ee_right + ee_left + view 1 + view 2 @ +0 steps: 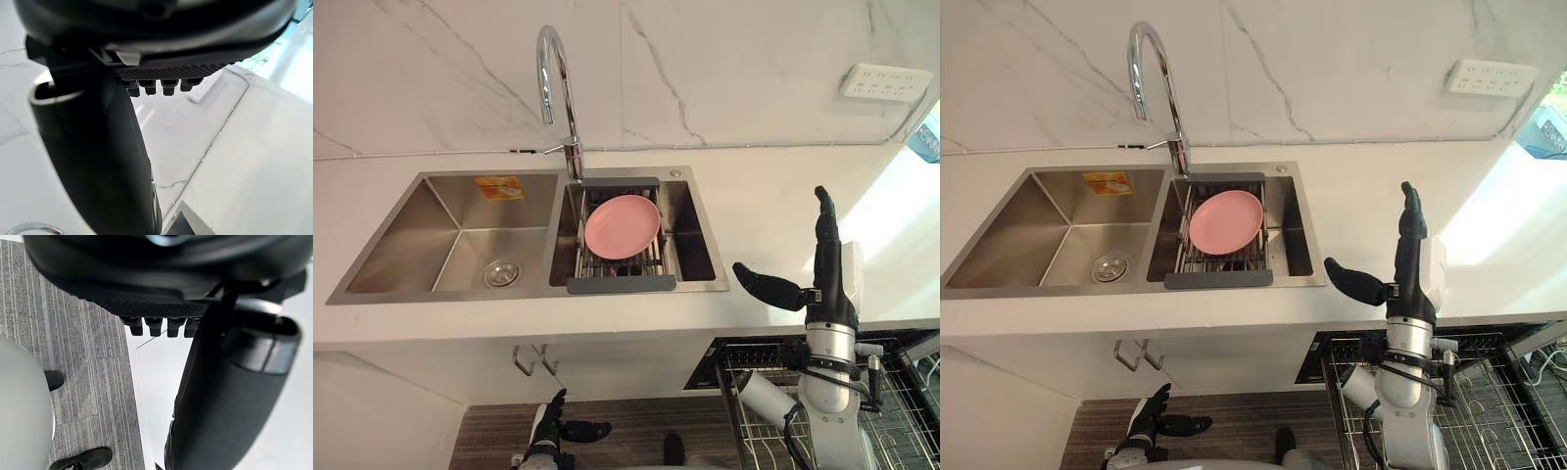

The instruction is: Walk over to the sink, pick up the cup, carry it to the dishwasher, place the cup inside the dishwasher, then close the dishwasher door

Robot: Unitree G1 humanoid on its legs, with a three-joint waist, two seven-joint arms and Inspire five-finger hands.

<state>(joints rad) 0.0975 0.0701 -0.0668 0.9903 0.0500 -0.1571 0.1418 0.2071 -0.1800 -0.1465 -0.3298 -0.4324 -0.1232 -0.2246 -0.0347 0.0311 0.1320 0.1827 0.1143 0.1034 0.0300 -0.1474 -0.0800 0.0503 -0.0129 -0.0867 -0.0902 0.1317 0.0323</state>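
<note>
The steel double sink (440, 296) is set in the white counter. A pink plate (622, 226) lies on a grey drain rack (622, 285) over its right basin. My right hand (822, 284) is raised over the counter's front edge, right of the sink. It is open, with straight fingers and the thumb spread toward the sink, and it holds nothing. A small white shape (851, 264) shows just behind this hand; I cannot tell whether it is the cup. My left hand (548, 426) hangs low near the floor under the counter, open and empty.
The dishwasher's wire rack (1489, 392) is pulled out at the lower right, below the counter and under my right arm. A chrome faucet (558, 88) rises behind the sink. A wall socket (886, 82) is at the upper right. Black shoes (80, 460) stand on the grey floor.
</note>
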